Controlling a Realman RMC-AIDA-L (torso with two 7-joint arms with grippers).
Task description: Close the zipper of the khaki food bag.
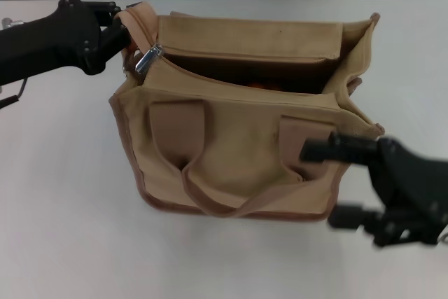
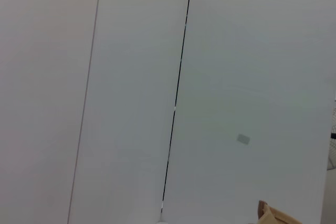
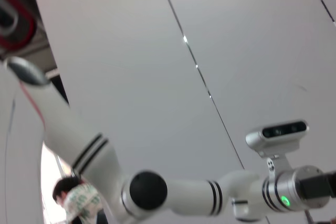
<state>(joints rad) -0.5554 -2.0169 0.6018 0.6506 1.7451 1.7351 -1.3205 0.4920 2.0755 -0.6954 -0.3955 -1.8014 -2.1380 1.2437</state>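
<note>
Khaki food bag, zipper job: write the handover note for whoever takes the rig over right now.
Left gripper: at the bag's left end, against the strap beside the silver pull tab; it grips the bag there.
Right gripper: open, one finger in the air in front of the right part of the khaki food bag, the other lower, off the bag.
The bag stands upright on the white table, mouth gaping, something orange inside.
Done: nothing visible; the zipper is fully open, the pull at the left end.
Left: draw the pull to the right end while bracing the bag.
</note>
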